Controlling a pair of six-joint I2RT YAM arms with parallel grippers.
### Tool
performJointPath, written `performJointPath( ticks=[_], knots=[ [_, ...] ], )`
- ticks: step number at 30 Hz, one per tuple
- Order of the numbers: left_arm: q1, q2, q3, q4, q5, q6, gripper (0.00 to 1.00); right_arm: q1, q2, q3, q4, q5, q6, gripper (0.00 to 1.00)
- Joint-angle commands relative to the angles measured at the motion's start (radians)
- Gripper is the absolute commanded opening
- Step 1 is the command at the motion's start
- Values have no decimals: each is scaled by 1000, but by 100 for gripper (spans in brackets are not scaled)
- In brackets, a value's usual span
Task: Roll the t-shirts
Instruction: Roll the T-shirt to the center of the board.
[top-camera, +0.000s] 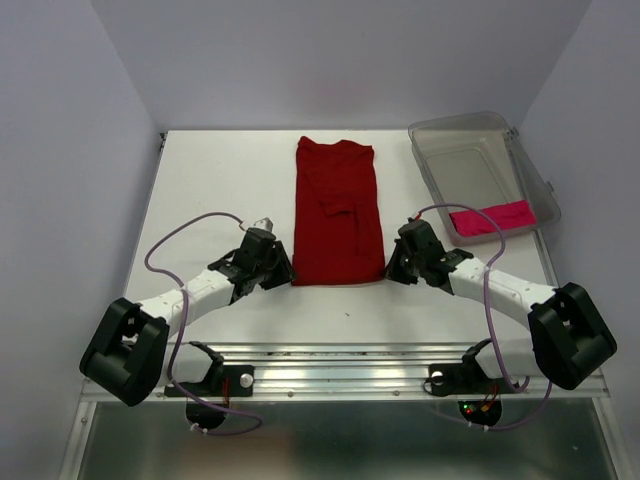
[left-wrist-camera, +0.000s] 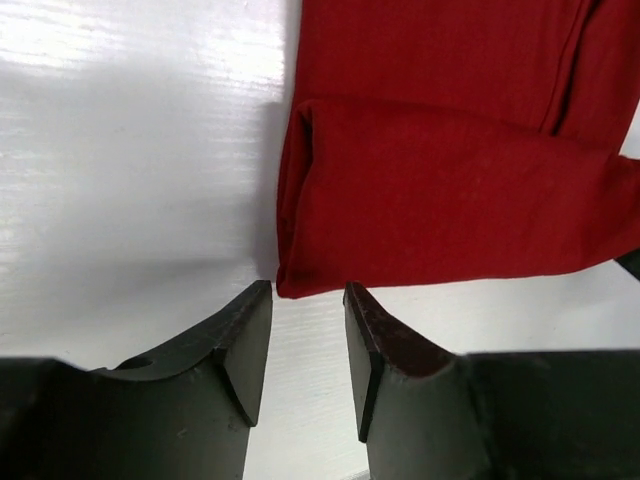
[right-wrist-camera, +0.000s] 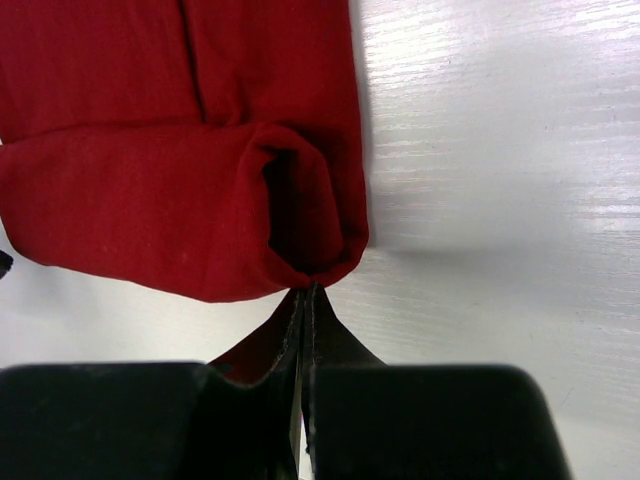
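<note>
The red t-shirt is being shown spread on the tabletop, near hem rolled; the pink t-shirt, in the bin. The left end effector is being held apart just off the left corner, the right end effector pressed together, touching the right corner.

Crimson t-shirt folded long, near hem partly rolled, table centre, magenta t-shirt rolled, right.

On the white table, a red t-shirt folded into a long narrow strip. At its near corners, left gripper and right gripper, one each side. Far right, a pink roll inside a clear bin.
</note>
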Motion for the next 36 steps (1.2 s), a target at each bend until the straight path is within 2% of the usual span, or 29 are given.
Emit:
performJointPath(
  ticks=[1, 6, 9, 20, 25, 26, 28, 29, 36],
  knots=[
    [-2, -10, -38, 54, 36, 32, 47, -1, 1, 19, 1, 20, -1, 1],
    [-2, 21, -69, 103, 60, 24, 48, -1, -4, 19, 1, 20, -1, 1],
    [-3, 24, -80, 117, 58, 20, 43, -1, -7, 18, 1, 22, -1, 1],
    [-3, 82, -89, 173, 78, 23, 41, -1, 4, 19, 1, 23, -2, 1],
    [-3, 90, -87, 188, 95, 20, 25, -1, 7, 13, 1, 28, 2, 1],
    [-3, 90, -81, 186, 98, 23, 15, -1, 8, 13, 3, 28, 1, 1],
    [-3, 90, -74, 179, 106, 24, 3, -1, 10, 13, 3, 28, 1, 1],
    [-3, 87, -69, 174, 106, 24, 0, -1, 11, 14, 3, 28, 2, 1],
    [-2, 1, -2, 88, 92, 18, 0, -1, -7, 39, -11, 42, -2, 1]
  ],
)
